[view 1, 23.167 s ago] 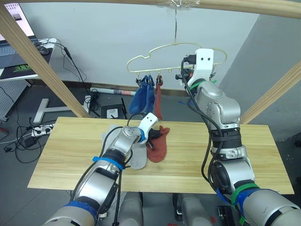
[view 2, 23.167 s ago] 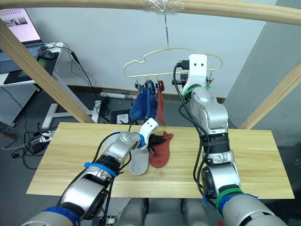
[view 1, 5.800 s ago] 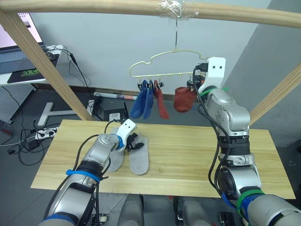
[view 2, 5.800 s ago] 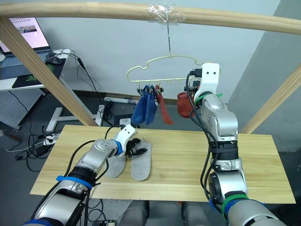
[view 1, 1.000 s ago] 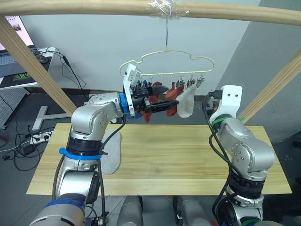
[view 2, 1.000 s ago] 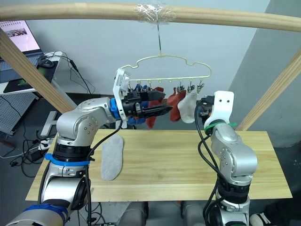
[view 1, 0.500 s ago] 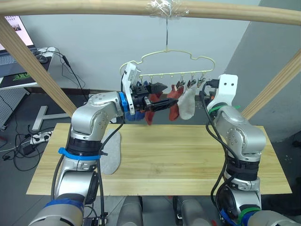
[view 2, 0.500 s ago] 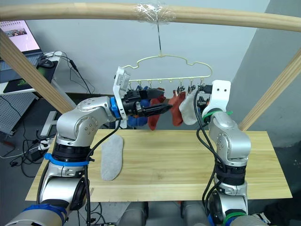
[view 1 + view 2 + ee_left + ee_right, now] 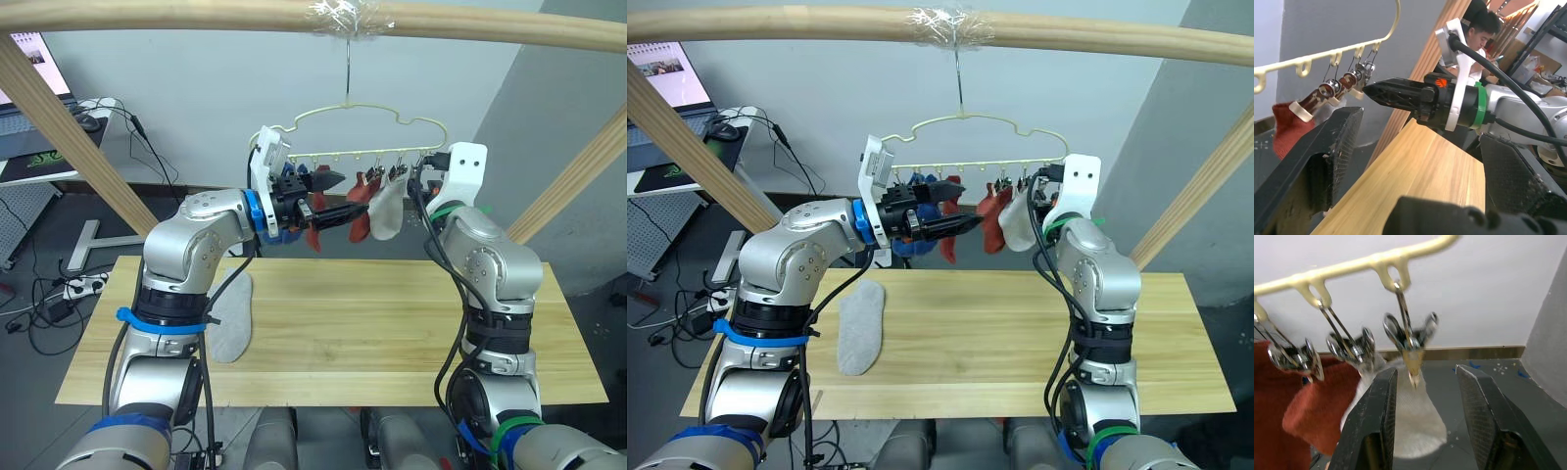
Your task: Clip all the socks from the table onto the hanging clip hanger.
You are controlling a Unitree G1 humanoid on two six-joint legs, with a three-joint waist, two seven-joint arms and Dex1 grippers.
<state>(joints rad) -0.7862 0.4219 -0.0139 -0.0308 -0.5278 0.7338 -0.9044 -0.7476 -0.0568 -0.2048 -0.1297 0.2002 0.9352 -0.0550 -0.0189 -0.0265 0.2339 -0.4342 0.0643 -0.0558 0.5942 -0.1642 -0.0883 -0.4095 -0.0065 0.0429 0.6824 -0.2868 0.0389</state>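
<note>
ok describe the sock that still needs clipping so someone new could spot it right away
Start at the long pale wood table under the hanging clip hanger. On the table's left part, below the left arm, one light grey sock lies flat. Every other sock in sight hangs from the hanger's clips, so this is the one lying down.

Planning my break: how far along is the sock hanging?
Done: blue socks, rust-red socks and one grey sock hang from the clip hanger. In hand: nothing; left gripper and right gripper are both open, up by the clips. Left: the second grey sock lies on the table, unclipped.
</note>
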